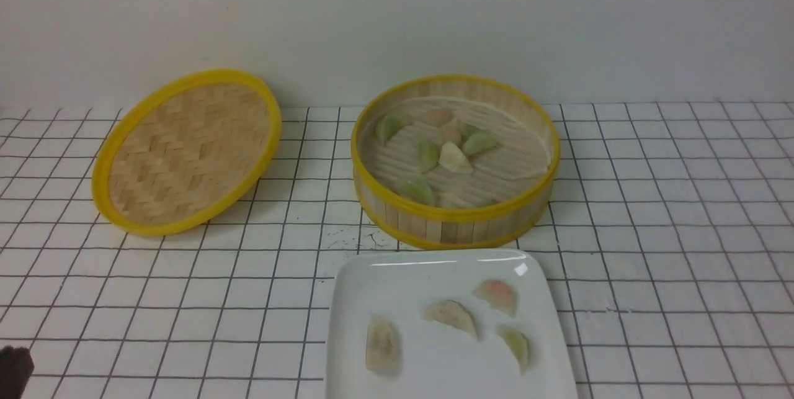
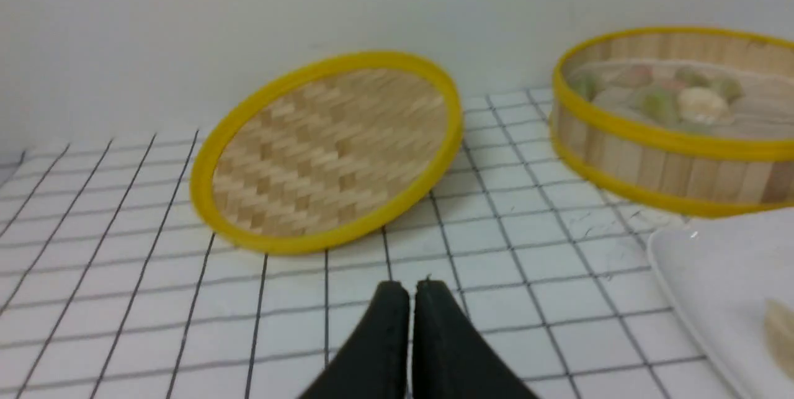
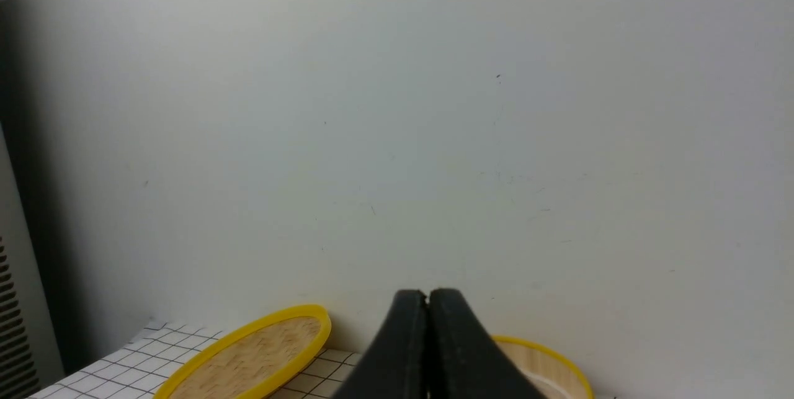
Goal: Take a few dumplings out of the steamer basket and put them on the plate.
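The left gripper is seen clenched, its two black jaws pressed together with nothing between them, and is held low over the gridded worktop. In the front view only a dark scrap at the lower-left corner is shown, which is probably part of it. The right gripper is likewise clamped on nothing. It is pointed mostly at the bare wall, so it is judged to be raised well clear of the worktop. It is not shown in the front view.

From the left gripper the steamer basket is found at about two o'clock, well apart. The plate is set at six o'clock of the basket, just beside it. Four dumplings are already laid on the plate, so the task is judged done or nearly so. At least seven more are gathered in the basket, mostly around the middle and toward eleven o'clock. One green dumpling is tucked by the near wall, its long axis running roughly nine to three.

The left arm is judged the nearer; the right one's place cannot be fixed. The woven lid is kept at nine o'clock of the basket, out of the way. Only the basket's upright wall would have to be cleared from above.
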`<state>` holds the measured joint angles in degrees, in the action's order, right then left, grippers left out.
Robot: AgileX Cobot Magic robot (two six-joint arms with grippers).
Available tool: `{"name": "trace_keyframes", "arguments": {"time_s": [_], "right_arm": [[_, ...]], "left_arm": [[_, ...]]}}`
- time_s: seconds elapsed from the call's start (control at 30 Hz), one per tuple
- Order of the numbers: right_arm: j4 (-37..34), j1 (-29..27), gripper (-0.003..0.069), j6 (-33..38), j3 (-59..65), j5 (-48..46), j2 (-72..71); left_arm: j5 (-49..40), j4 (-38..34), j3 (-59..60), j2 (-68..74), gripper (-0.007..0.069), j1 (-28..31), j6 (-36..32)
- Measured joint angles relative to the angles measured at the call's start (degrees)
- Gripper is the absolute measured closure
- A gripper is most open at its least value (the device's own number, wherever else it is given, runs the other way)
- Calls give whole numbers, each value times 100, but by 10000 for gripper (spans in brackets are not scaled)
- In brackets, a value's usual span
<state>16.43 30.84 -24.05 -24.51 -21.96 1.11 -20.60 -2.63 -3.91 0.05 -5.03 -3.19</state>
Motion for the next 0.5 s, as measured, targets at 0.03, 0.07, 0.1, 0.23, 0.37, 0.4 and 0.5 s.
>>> {"name": "trace_keyframes", "arguments": {"time_s": [0.03,0.07,0.1,0.23,0.37,0.4,0.5], "right_arm": [[0,0,673,0,0,0,0],[0,0,673,0,0,4,0],[0,0,673,0,0,4,0],[0,0,673,0,0,4,0],[0,0,673,2,0,4,0],[0,0,673,2,0,4,0],[0,0,673,2,0,4,0]], "left_arm": [[-9,-4,220,-39,631,60,-15],[-9,-4,415,-61,631,101,-54],[-20,-4,439,-61,631,110,-55],[-169,-7,539,-61,631,134,-156],[-169,-11,539,-61,631,139,-156],[-169,-11,539,-61,631,139,-156],[-169,-11,539,-61,631,139,-161]]}}
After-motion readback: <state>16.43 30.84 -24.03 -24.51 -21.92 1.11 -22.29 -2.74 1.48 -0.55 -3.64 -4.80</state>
